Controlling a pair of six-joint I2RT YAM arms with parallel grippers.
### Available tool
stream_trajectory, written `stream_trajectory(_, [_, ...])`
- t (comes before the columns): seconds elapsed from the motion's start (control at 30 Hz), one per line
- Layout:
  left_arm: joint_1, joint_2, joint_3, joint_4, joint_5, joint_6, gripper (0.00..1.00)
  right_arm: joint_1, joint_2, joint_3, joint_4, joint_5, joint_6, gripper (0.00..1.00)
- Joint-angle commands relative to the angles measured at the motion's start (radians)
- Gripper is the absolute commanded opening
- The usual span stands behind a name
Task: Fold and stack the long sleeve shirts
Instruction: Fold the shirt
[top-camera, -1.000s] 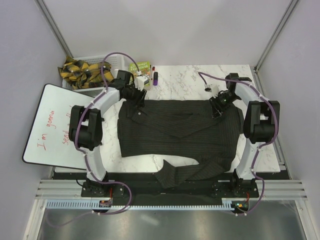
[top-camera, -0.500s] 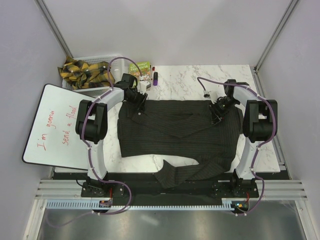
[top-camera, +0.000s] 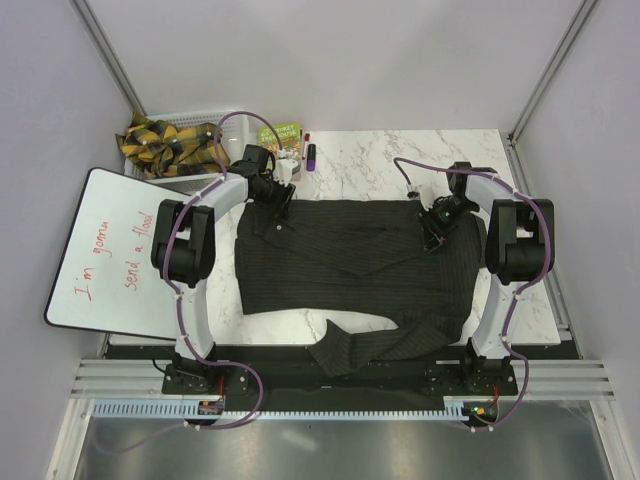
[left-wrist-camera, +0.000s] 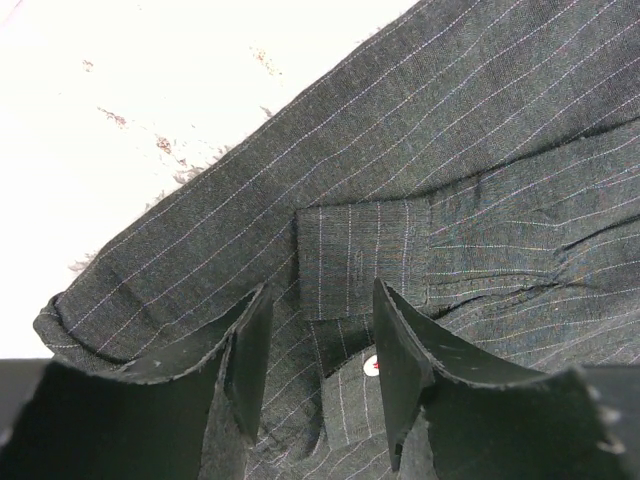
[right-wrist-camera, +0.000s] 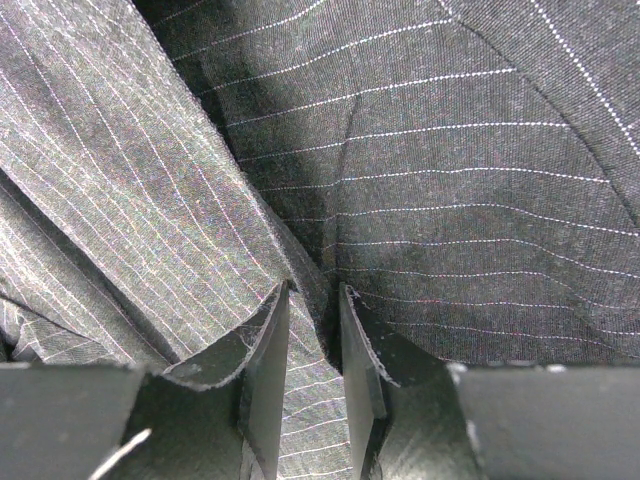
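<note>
Your left claw (left-wrist-camera: 322, 295) stands spread astride a stitched tab (left-wrist-camera: 355, 255) at the shirt's far left edge. Your right claw (right-wrist-camera: 312, 292) is nearly closed round a ridge of cloth, and I can't tell if it bites. The shirt (top-camera: 350, 260) lies spread across the table (top-camera: 380, 165). It's probably limp and light, so pinch both far corners.

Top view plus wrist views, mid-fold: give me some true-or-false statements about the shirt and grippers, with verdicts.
The shirt lies spread on the marble table. True.
Both grippers work at the shirt's near edge. False: the left gripper and right gripper are near its far corners.
A sleeve trails toward the table's near edge. True.
The right gripper's fingers stand wide, clear of cloth. False: they are close together, a fold between them.
The whiteboard lies right of the table. False: it lies left.
</note>
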Motion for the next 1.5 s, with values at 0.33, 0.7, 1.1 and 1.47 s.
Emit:
stream_trajectory(0.33, [-0.008, 0.003, 0.038, -0.013, 0.032, -0.012, 0.38, 0.004, 0.014, 0.017, 0.005, 0.007, -0.007, 0.33])
stream_trajectory(0.7, [-0.01, 0.046, 0.063, -0.028, 0.02, -0.026, 0.48, 0.004, 0.014, 0.024, 0.001, 0.015, -0.01, 0.33])
stream_trajectory(1.1, [-0.011, -0.041, 0.05, -0.033, 0.043, -0.041, 0.1, 0.003, 0.022, 0.007, 0.008, 0.028, -0.008, 0.31])
stream_trajectory(1.47, [-0.001, -0.13, -0.044, -0.008, -0.082, 0.023, 0.02, 0.004, 0.01, -0.002, 0.023, 0.038, 0.002, 0.31])
